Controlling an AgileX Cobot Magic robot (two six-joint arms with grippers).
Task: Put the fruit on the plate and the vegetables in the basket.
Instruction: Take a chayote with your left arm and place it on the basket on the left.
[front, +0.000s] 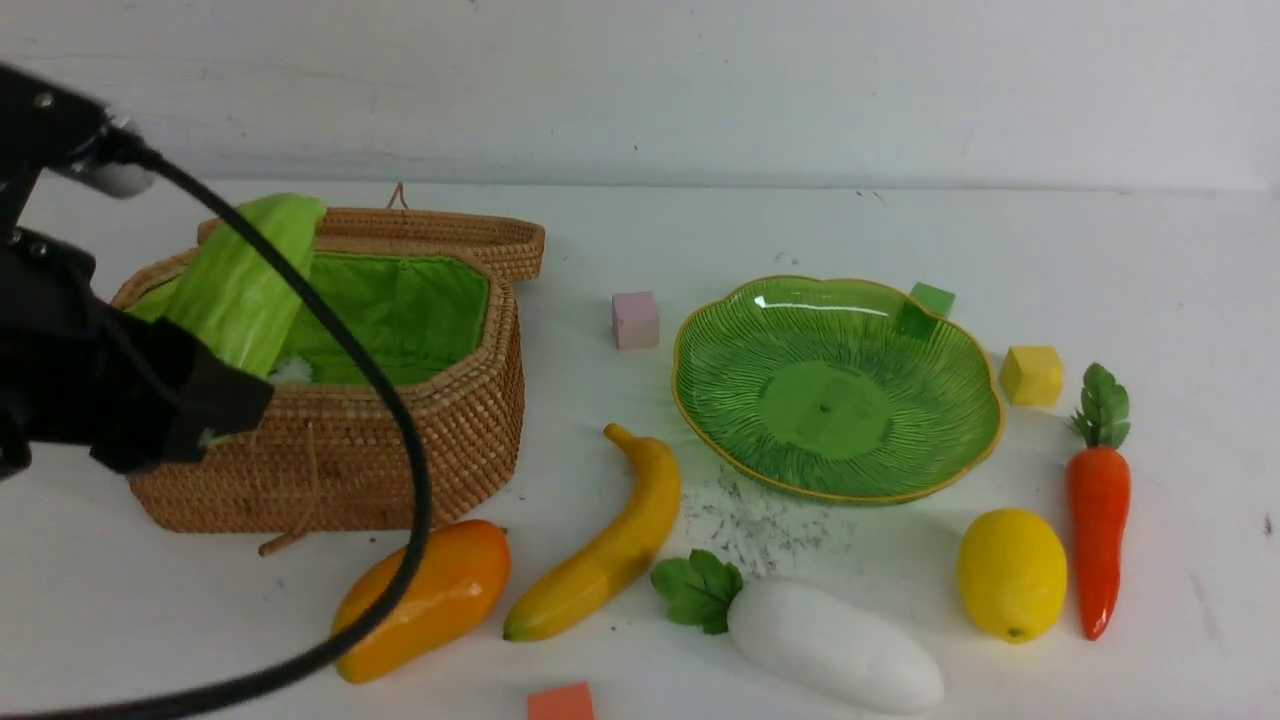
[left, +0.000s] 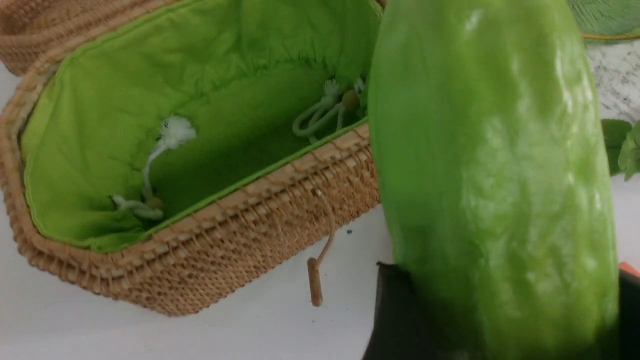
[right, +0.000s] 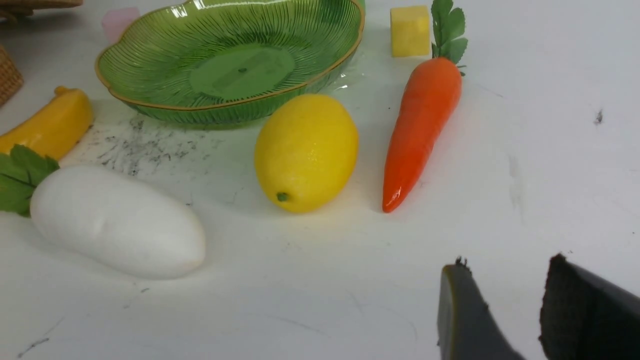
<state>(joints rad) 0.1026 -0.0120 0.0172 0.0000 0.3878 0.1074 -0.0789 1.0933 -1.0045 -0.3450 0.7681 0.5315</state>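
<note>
Your left tool (front: 215, 405) holds the gourd (front: 245, 280) tilted over the basket (front: 400, 450) rim. Drop it too soon and it could tip out. Your right tool (right: 515, 305) is spread and empty.

Right wrist cam here: the right tool (right: 507, 262) hangs over the white bench (right: 550, 150), dark fingers apart, nothing between them; the lemon (right: 306, 152) lies just beside the carrot (right: 420, 125), not touching; the empty green plate (right: 230, 65) sits close behind the lemon; the yellow cube (right: 410, 30) is right by the carrot's leaves; the radish (right: 117, 222) has its leaves up against the banana (right: 50, 125); grey scuffs (right: 145, 147) mark the bench by the plate.
</note>
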